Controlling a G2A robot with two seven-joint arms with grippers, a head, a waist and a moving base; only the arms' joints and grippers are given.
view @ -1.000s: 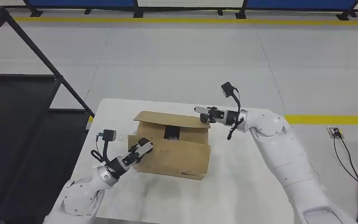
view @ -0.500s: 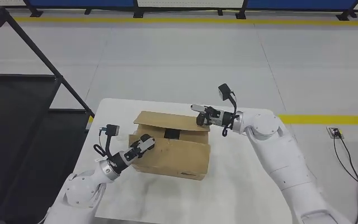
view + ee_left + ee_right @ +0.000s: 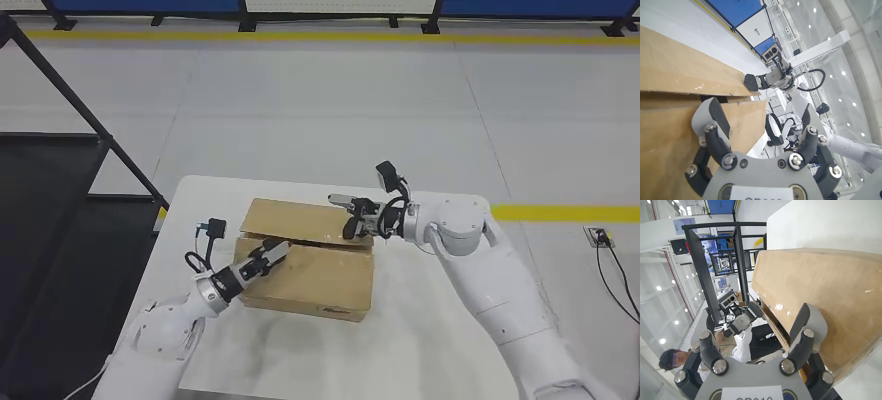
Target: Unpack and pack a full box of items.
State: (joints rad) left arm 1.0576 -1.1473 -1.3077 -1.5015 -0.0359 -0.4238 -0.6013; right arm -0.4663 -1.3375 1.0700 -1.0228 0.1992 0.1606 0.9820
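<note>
Box [image 3: 312,292] is sitting centrally on the table [image 3: 425,335], near flap [image 3: 318,262] and far flap [image 3: 292,216] lying almost shut; the dark slit between them is hiding the contents. Left gripper [image 3: 272,254], spread wide and empty, is pressing the near flap. Right gripper [image 3: 346,212], likewise spread and empty, is touching the far flap.

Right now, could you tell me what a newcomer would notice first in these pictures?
A brown cardboard box sits in the middle of the white table, its two top flaps nearly shut. The left arm holds open jaws at the near flap, the right arm at the far flap.
</note>
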